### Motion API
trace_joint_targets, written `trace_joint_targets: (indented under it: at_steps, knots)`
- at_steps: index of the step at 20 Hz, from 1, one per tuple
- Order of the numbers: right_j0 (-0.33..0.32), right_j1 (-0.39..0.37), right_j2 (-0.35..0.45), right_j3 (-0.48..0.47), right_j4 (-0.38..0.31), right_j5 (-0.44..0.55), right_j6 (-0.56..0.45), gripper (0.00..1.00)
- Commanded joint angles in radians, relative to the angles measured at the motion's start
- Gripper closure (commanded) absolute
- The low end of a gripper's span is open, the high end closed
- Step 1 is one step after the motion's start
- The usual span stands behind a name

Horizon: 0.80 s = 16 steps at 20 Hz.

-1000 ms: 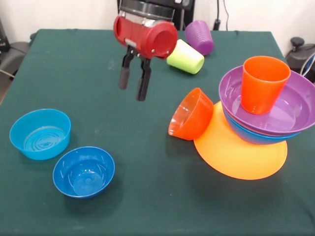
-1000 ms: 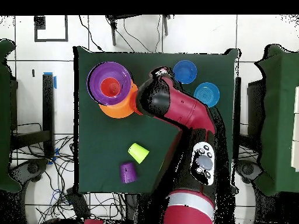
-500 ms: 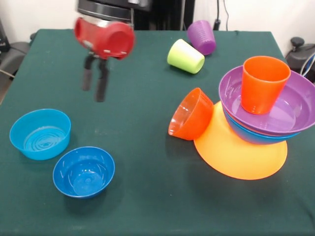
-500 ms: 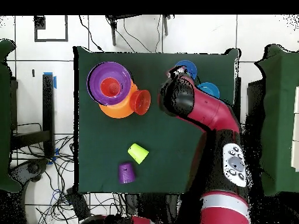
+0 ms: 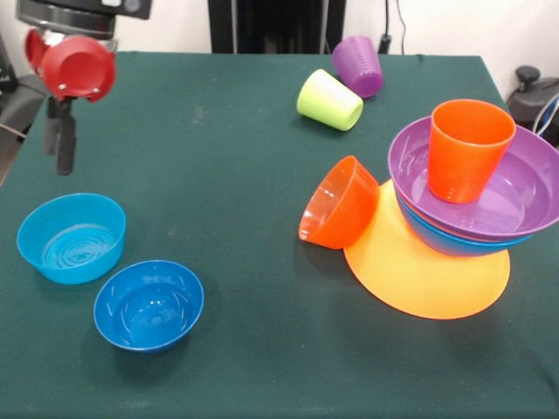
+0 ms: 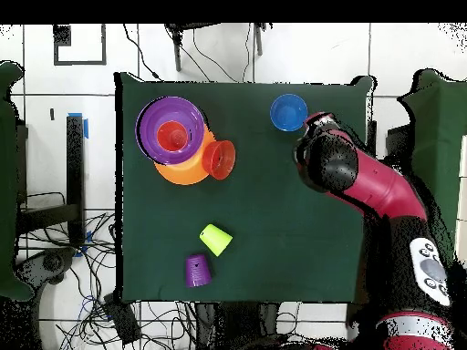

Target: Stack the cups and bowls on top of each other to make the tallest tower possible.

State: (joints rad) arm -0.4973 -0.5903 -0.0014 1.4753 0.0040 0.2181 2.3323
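The arm reaches down at the table's edge, its gripper (image 5: pixel 60 147) hanging empty above the light blue bowl (image 5: pixel 72 237) (fingers fully open). The tower (image 5: pixel 463 218) stands well apart, orange cup (image 5: pixel 465 150) on top.

— What can't we see from above?
— The arm (image 6: pixel 365 182) covers the light blue bowl (image 5: pixel 72 237) entirely, and the gripper (image 5: pixel 59 140) too.
— And from the front?
— The purple bowl (image 5: pixel 515 188) runs off the right edge, and hides most of the blue bowl (image 5: pixel 445 240) under it.
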Motion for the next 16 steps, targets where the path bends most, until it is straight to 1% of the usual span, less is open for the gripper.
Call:
trace_joint_targets:
  at_steps: [1, 5, 9, 14, 16]
  knots:
    - [-0.024, 0.075, 0.190, -0.004, -0.154, 0.030, -0.189, 0.00]
    - [-0.042, 0.083, 0.200, 0.006, -0.196, 0.039, -0.174, 0.00]
    - [-0.067, 0.094, 0.224, 0.028, -0.233, 0.007, -0.148, 0.00]
    - [-0.092, 0.117, 0.255, 0.023, -0.268, -0.024, -0.125, 0.00]
    - [-0.101, 0.122, 0.265, 0.013, -0.279, -0.017, -0.125, 0.00]
